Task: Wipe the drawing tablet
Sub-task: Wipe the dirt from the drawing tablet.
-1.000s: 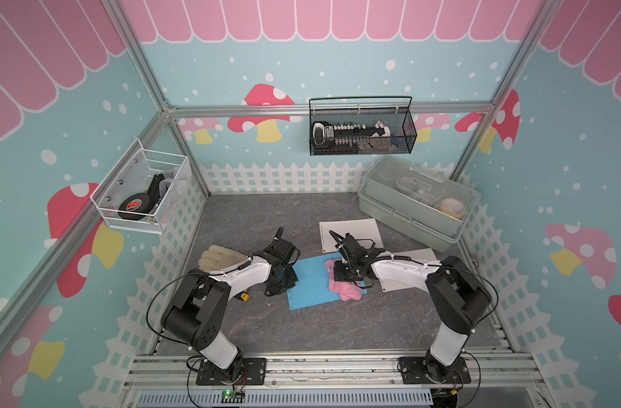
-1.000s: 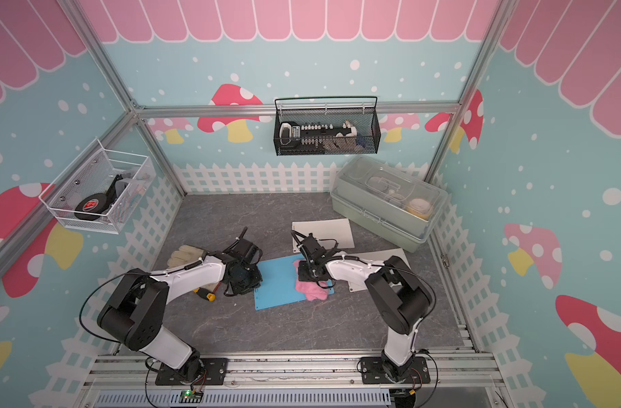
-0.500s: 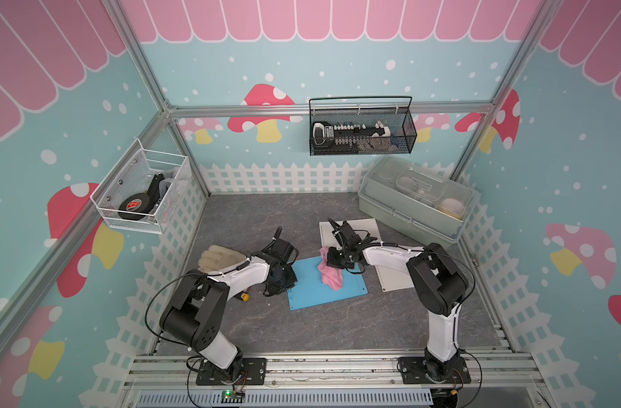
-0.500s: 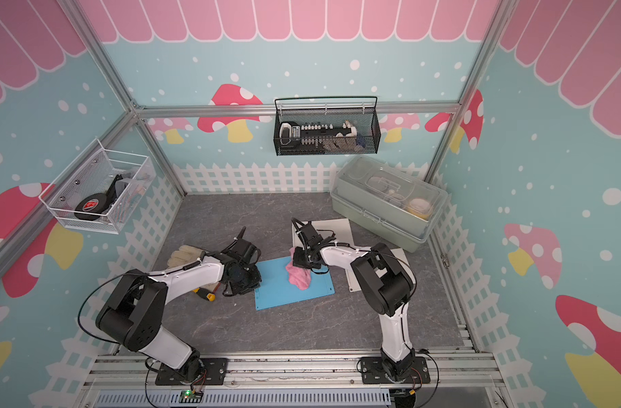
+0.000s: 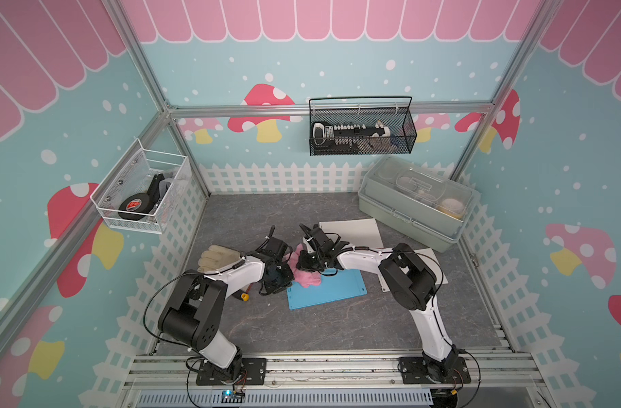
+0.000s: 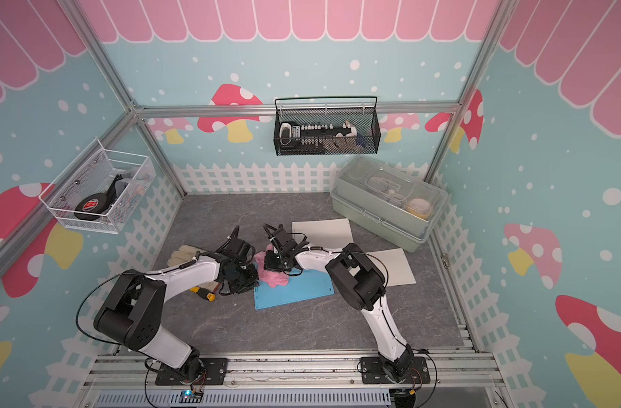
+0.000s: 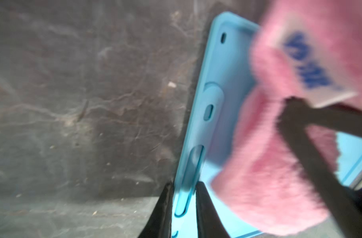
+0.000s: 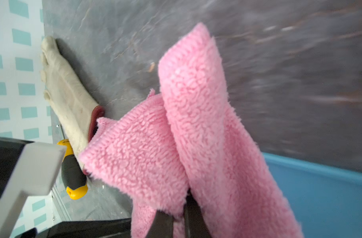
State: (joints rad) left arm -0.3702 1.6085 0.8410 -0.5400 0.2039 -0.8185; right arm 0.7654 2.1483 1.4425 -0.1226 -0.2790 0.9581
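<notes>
In both top views, a blue drawing tablet (image 5: 333,289) lies flat on the grey tabletop (image 5: 319,328), just below the centre of the frame. A pink cloth (image 5: 307,278) covers its upper left corner. The left gripper (image 5: 278,279) sits at the tablet's left edge, and the right gripper (image 5: 307,263) meets the cloth from above. A pale glove (image 5: 215,255) and a yellow-handled screwdriver (image 5: 243,296) lie to the left of the tablet. White sheets (image 5: 351,229) and a lidded box (image 5: 413,203) are at the upper right.

In the left wrist view, at bottom centre, the left gripper's black fingers (image 7: 204,206) pinch the tablet's raised rim. Blurred pink cloth fills the right side.

In the right wrist view, at bottom centre, the right gripper is clenched on a fold of the cloth. The tablet shows blue at the lower right, and the glove and screwdriver are on the left.
</notes>
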